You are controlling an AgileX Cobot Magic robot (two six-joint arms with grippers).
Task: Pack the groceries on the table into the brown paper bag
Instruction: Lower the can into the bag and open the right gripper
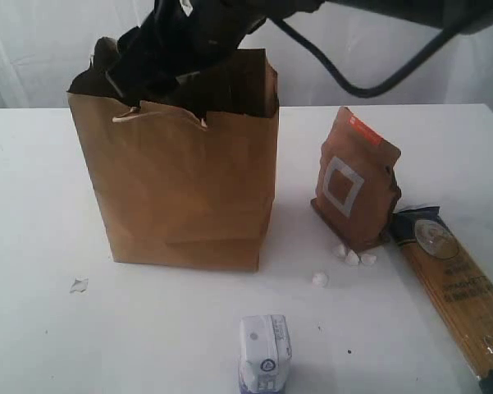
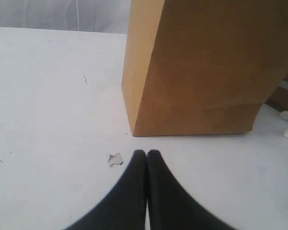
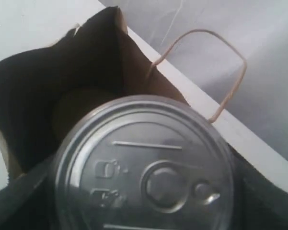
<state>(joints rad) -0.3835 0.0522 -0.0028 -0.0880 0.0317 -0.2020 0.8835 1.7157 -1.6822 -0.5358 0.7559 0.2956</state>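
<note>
Can (image 3: 144, 167) in right tool (image 3: 144, 206), over bag (image 1: 180, 180) — pouch (image 1: 353, 180) beside

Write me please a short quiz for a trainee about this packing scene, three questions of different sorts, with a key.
1. True or false: the left gripper is shut and empty.
2. What does the right gripper hold over the brown paper bag? A) yellow bottle B) pull-tab can C) clear jar
3. Fill in: right of the bag in the exterior view, the ___ stands on the table.
Key: 1 true; 2 B; 3 brown pouch with white square.
</note>
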